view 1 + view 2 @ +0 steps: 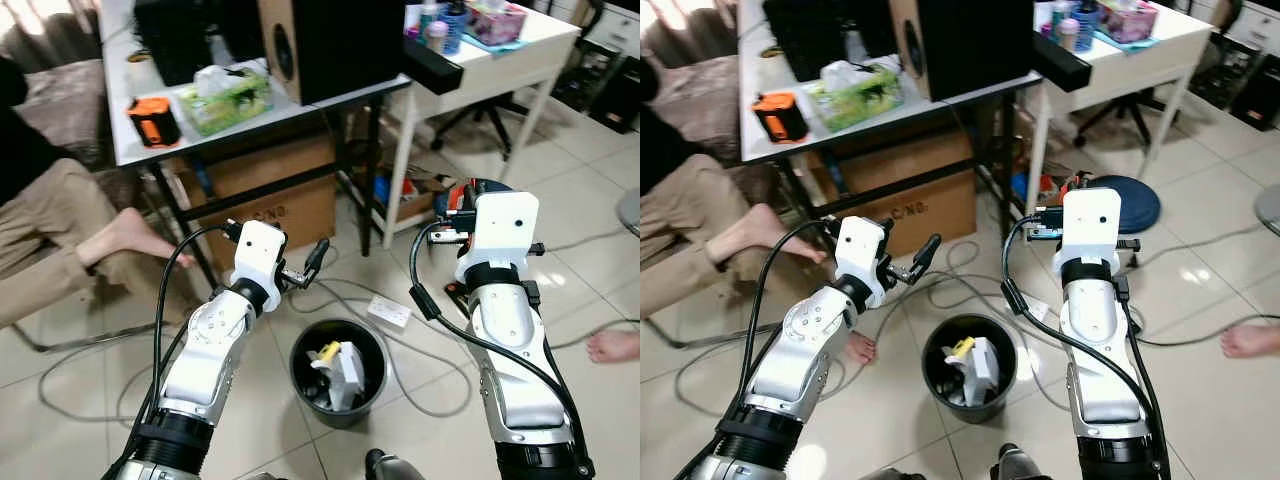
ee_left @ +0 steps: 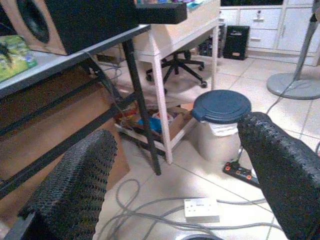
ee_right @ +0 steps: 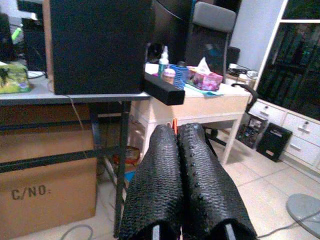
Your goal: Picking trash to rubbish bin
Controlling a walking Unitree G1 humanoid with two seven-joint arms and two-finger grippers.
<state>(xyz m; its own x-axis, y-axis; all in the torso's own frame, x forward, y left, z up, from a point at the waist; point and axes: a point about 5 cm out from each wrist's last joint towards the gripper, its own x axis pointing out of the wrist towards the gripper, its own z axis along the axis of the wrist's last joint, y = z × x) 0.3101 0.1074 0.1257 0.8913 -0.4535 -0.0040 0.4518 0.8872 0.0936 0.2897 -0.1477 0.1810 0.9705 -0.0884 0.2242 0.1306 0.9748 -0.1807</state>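
A black rubbish bin [image 1: 337, 372] is seen holding white and yellow trash [image 1: 340, 365] on pale glossy floor tiles [image 1: 420, 420]. An orange-and-black device [image 1: 154, 121] and a green-patterned tissue pack [image 1: 225, 98] are shown on a grey table [image 1: 130, 150], above a brown cardboard box [image 1: 275, 195]. Black, finely textured fingers are shown on the left gripper [image 2: 175, 185] and right gripper [image 3: 179, 190], and a dark blue lid [image 2: 221, 106] on a white bin.

Probably home office: desks [image 1: 230, 115], speaker [image 1: 330, 45].

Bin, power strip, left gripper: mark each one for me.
Bin [image 1: 301, 352]: left eye view, on the black rim's left side.
Power strip [image 2: 201, 209]: left wrist view, on its white top face.
Left gripper [image 1: 305, 268]: left eye view, midway between the open fingertips.
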